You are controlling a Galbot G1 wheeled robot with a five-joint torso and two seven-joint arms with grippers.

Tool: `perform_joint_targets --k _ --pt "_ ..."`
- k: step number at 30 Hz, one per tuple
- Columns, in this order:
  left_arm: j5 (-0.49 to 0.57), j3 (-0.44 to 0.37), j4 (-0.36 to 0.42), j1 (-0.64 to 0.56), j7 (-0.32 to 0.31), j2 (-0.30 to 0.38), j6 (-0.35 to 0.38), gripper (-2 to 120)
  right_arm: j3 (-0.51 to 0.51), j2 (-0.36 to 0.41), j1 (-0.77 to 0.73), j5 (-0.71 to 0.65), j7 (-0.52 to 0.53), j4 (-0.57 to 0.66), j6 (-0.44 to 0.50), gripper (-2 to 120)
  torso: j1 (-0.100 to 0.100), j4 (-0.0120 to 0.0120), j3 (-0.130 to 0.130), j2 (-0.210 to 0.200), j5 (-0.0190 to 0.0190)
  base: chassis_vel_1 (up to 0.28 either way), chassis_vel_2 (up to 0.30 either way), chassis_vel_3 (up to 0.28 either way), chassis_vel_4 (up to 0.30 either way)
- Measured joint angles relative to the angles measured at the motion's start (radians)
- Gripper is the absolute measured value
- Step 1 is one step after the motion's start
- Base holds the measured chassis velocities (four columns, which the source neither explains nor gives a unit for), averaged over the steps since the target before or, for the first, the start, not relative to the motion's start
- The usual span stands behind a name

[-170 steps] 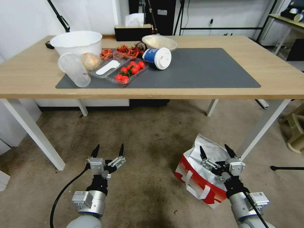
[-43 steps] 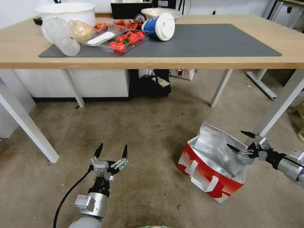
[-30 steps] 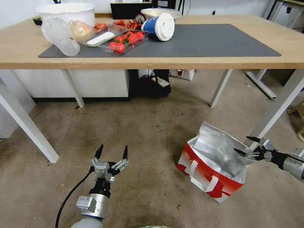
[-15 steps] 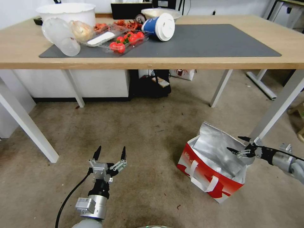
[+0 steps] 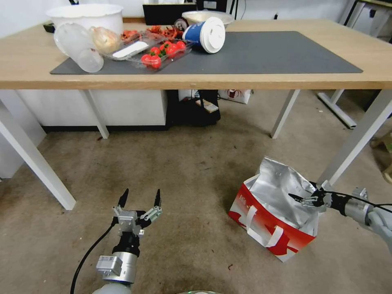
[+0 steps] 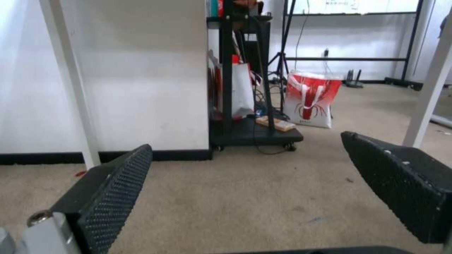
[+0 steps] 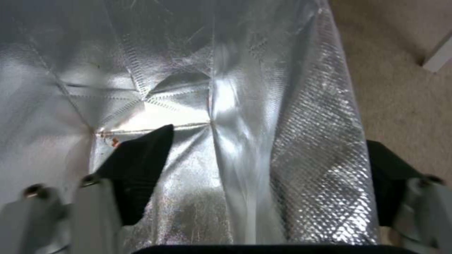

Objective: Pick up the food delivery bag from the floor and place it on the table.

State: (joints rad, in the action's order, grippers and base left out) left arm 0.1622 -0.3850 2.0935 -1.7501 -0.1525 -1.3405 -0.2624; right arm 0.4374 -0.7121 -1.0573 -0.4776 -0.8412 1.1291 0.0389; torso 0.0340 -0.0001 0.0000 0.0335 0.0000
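The food delivery bag (image 5: 269,218) stands open on the floor (image 5: 183,163), red and white outside with a silver foil lining (image 7: 212,88) and white handles. My right gripper (image 5: 303,196) is open at the bag's right wall, near the top rim. In the right wrist view, the right gripper (image 7: 268,141) has one finger (image 7: 141,155) inside against the foil and the other finger (image 7: 388,169) outside the wall. My left gripper (image 5: 140,199) hangs open over bare floor, well left of the bag, nothing between its pads (image 6: 118,183). The table (image 5: 204,81) with its dark grey mat (image 5: 265,53) stands beyond.
A white bowl (image 5: 85,14), a clear cup (image 5: 77,47), a tray of tomatoes (image 5: 163,51) and a tipped blue cup (image 5: 204,28) crowd the mat's left part. A white table leg (image 5: 355,143) rises just behind the bag. A black cart (image 6: 249,130) and another red-white bag (image 6: 310,100) stand under the table.
My right gripper has dropped and slid right, so that it now straddles the bag's right wall. The left gripper has sunk slightly. The bag has stayed put.
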Motion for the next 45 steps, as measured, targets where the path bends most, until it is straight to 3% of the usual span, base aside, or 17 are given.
perform_joint_targets --k 7,17,20,35,42,45 --pt "0.0 0.001 0.0 0.001 -0.003 -0.001 -0.006 100 0.019 0.003 -0.024 -0.003 0.005 0.012 -0.003 50 0.0 0.0 0.0 0.0 -0.0001 0.0 0.0 0.0 0.0" --pt "0.001 0.0 0.001 0.006 -0.015 0.006 -0.008 100 0.032 0.003 -0.053 -0.005 0.018 0.026 0.004 19 0.0 0.0 0.0 0.0 0.0 0.0 0.0 0.0 0.0" --pt "0.002 -0.002 0.002 0.006 -0.015 0.008 -0.012 100 0.037 0.005 -0.061 -0.009 0.021 0.031 0.004 3 0.0 0.0 0.0 0.0 0.0 0.0 0.0 0.0 0.0" --pt "0.003 -0.007 0.005 0.001 -0.021 0.009 -0.024 100 0.071 0.034 -0.127 -0.086 0.036 0.112 0.0 0 0.0 0.0001 0.0 0.0 0.0001 0.0 0.0 0.0 0.0" --pt "0.003 -0.007 0.012 0.001 -0.021 0.01 -0.023 100 0.134 0.086 -0.264 -0.183 0.061 0.279 -0.043 0 0.0 0.0 0.0 0.0 -0.0001 0.0 0.0 0.0 0.0" --pt "0.003 -0.006 0.013 0.002 -0.022 0.013 -0.022 100 0.169 0.129 -0.343 -0.261 0.109 0.404 -0.075 0 0.0 0.0 0.0 0.0 -0.0001 0.0 0.0 0.0 0.0"
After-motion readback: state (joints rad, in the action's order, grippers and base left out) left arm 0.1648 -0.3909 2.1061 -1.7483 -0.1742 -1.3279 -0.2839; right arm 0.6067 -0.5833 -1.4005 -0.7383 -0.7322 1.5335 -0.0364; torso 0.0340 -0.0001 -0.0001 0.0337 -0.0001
